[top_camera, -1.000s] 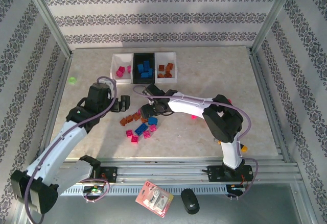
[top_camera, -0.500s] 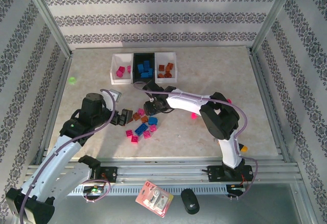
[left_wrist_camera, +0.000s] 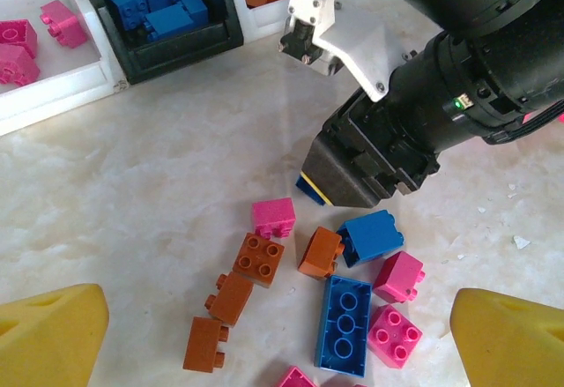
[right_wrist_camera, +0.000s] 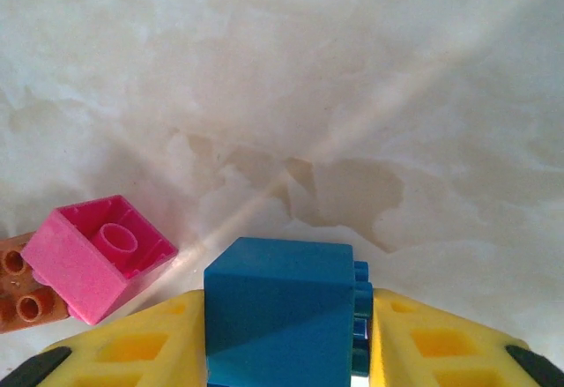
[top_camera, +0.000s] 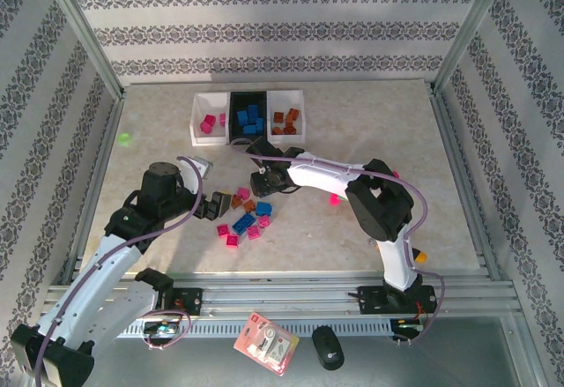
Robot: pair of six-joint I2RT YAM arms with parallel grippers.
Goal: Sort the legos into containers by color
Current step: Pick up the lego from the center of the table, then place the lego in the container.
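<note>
Loose legos (top_camera: 244, 213) in pink, blue and orange-brown lie in a pile mid-table. In the right wrist view my right gripper (right_wrist_camera: 286, 312) is shut on a blue lego (right_wrist_camera: 273, 294), low over the table, with a pink lego (right_wrist_camera: 99, 256) to its left. From above, the right gripper (top_camera: 262, 184) sits at the pile's far edge. My left gripper (left_wrist_camera: 282, 352) is open above the pile, over a long blue lego (left_wrist_camera: 344, 323) and orange-brown legos (left_wrist_camera: 259, 258). The containers stand at the back: a white bin (top_camera: 198, 109) with pink legos, a black one (top_camera: 235, 114) with blue, a white one (top_camera: 300, 114) with orange-brown.
A small green bit (top_camera: 124, 138) lies near the left wall. A pink piece (top_camera: 335, 199) sits by the right arm's forearm. Metal rails run along the near edge and both sides.
My right gripper has closed on the blue lego at the pile's far edge. My left gripper has drawn back toward the near side, staying open over the pile.
</note>
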